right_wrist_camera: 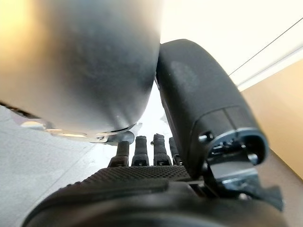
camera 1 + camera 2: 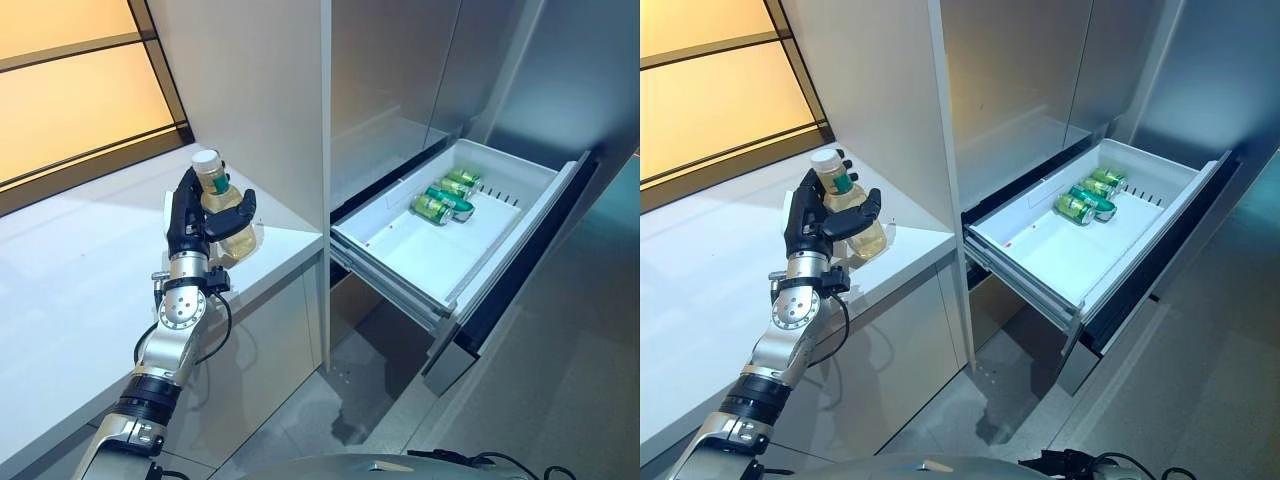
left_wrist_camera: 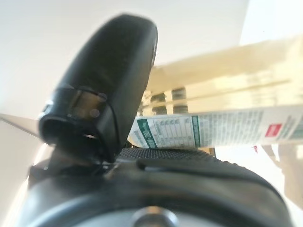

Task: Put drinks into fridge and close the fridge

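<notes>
My left hand (image 2: 185,225) is shut on a clear bottle (image 2: 238,240) of pale yellow drink with a white cap and a green neck band. It holds the bottle upright at the front right corner of the white counter (image 2: 70,290); whether the bottle rests on it I cannot tell. In the left wrist view the thumb (image 3: 113,85) lies across the bottle's label (image 3: 227,127). The fridge's white drawer (image 2: 440,255) stands pulled out to the right, lower than the counter. Green cans (image 2: 445,200) lie at its back. My right hand (image 1: 142,198) shows relaxed and empty in the right wrist view.
A tall grey panel (image 2: 260,100) stands between the counter and the fridge. The drawer's dark front (image 2: 520,270) juts out over the grey floor (image 2: 560,380). The drawer's near half is bare. A window (image 2: 70,90) runs behind the counter.
</notes>
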You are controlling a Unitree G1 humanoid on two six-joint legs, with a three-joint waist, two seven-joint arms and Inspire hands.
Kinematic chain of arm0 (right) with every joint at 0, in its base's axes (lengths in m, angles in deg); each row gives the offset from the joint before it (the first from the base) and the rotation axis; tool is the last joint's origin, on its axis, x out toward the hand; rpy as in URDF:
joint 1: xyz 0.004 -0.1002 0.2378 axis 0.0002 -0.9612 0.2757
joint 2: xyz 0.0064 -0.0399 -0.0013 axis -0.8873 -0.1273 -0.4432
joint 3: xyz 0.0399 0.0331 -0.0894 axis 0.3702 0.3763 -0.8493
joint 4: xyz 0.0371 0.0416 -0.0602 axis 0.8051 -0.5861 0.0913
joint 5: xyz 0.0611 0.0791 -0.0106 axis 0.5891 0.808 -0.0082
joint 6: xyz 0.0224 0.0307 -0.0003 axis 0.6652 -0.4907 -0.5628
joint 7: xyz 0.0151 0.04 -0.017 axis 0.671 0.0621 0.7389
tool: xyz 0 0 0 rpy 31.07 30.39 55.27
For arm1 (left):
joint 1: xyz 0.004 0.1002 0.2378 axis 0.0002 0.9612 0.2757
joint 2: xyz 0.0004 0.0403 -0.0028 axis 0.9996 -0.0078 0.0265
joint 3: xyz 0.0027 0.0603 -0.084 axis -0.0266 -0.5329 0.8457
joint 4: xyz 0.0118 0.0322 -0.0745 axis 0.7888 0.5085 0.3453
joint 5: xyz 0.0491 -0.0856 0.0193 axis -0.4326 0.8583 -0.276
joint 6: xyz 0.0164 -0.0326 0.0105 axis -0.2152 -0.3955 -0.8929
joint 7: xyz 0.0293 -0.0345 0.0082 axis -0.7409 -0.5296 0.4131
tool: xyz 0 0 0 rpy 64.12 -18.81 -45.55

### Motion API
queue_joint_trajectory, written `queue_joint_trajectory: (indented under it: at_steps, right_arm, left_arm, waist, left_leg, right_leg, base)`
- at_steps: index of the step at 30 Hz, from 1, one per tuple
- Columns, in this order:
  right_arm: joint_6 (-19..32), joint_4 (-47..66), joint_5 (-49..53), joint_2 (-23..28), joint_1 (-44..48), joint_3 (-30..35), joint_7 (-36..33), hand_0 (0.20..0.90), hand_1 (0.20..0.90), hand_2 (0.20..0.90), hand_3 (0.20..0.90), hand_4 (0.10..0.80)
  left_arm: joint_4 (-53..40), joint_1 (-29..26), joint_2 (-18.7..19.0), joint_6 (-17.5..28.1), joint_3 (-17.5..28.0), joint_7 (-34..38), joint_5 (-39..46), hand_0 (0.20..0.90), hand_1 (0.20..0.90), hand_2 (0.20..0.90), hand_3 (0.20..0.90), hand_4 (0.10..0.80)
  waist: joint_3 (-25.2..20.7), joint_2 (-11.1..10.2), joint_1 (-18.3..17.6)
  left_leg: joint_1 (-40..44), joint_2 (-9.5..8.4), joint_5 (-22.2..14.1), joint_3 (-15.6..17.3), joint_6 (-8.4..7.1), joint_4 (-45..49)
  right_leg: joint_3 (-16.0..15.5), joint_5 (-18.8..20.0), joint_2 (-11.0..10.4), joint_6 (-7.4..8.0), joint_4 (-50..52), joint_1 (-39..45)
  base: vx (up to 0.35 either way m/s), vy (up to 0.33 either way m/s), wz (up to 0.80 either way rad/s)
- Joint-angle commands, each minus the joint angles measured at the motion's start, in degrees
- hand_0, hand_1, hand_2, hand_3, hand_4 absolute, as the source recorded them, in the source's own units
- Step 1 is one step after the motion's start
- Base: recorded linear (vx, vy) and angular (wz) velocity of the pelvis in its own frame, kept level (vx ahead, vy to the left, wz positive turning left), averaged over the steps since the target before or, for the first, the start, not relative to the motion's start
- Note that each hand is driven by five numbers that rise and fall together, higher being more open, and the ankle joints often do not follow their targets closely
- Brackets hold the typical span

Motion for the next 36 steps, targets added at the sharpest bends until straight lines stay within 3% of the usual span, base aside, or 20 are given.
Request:
queue_joint_trajectory:
  at_steps: [1,4,10,13,21,29,36]
  right_arm:
    - [3.5,4.5,4.8,1.1,0.2,-1.2,3.1,0.9,0.9,0.9,0.9,0.8]
    - [7.2,7.3,6.5,0.3,0.6,-1.2,5.8,0.9,0.9,0.9,0.9,0.8]
    - [0.1,32.8,18.7,-1.6,-2.9,-3.8,12.8,0.9,0.9,0.9,0.9,0.8]
    - [0.6,43.6,21.1,-2.1,-4.1,-5.0,17.3,0.9,0.9,0.9,0.9,0.8]
    - [3.1,68.9,23.7,5.6,1.4,-2.5,19.6,0.9,0.9,0.9,0.9,0.8]
    - [1.1,80.2,26.8,11.6,6.8,-1.3,22.6,0.9,0.9,0.9,0.9,0.8]
    - [-3.6,82.7,31.3,13.8,8.9,-3.0,26.2,0.9,0.9,0.9,0.9,0.8]
  left_arm:
    - [-4.1,-4.5,0.6,7.7,1.4,-2.4,2.5,0.3,0.3,0.3,0.2,0.1]
    - [-5.8,-4.6,0.0,9.6,1.8,-5.7,4.0,0.3,0.3,0.3,0.2,0.1]
    - [-13.5,-5.6,-0.2,12.6,0.9,-17.5,10.4,0.3,0.3,0.3,0.2,0.1]
    - [-17.7,-5.2,-1.1,13.5,-1.3,-24.8,13.6,0.3,0.3,0.3,0.2,0.1]
    - [-25.6,-3.8,-0.6,10.9,-4.7,-38.4,21.1,0.3,0.3,0.3,0.2,0.1]
    - [-27.5,-3.4,-0.1,3.8,-7.2,-45.9,26.6,0.3,0.3,0.3,0.2,0.1]
    - [-26.3,-4.0,1.0,2.0,-10.1,-45.2,25.0,0.3,0.3,0.3,0.2,0.1]
  waist:
    - [0.0,0.8,-0.3]
    - [-0.1,1.1,-0.2]
    - [0.1,0.9,-1.4]
    - [0.4,0.5,-1.8]
    - [0.8,0.3,-1.8]
    - [0.6,0.2,-1.7]
    - [0.5,-0.3,-1.7]
  left_leg:
    - [-0.2,-1.56,-8.0,0.1,1.66,3.7]
    - [-0.5,-1.47,-7.9,0.0,1.62,3.8]
    - [-0.1,-1.42,-7.5,0.1,1.72,2.6]
    - [0.0,-1.37,-7.1,-0.4,1.56,2.2]
    - [-0.1,-1.46,-6.6,-0.9,1.64,2.1]
    - [-0.5,-1.57,-6.8,-0.5,2.02,2.4]
    - [-0.7,-1.65,-6.7,-0.3,2.24,2.4]
  right_leg:
    - [1.0,-2.7,2.1,2.28,7.1,-5.6]
    - [1.3,-2.7,2.2,2.39,7.4,-5.9]
    - [0.7,-2.9,2.0,2.73,7.3,-5.9]
    - [0.5,-2.6,1.9,2.87,7.1,-5.9]
    - [1.0,-2.0,1.9,3.09,7.0,-6.2]
    - [1.8,-1.6,1.8,3.02,7.1,-6.6]
    - [1.9,-1.3,1.8,2.91,7.0,-6.9]
  base:
    - [0.0,0.0,0.0]
    - [0.0,0.0,0.0]
    - [-0.023,-0.019,-0.01]
    - [-0.033,-0.037,0.0]
    - [-0.015,-0.003,-0.01]
    - [-0.011,0.004,-0.06]
    - [0.0,0.0,0.0]
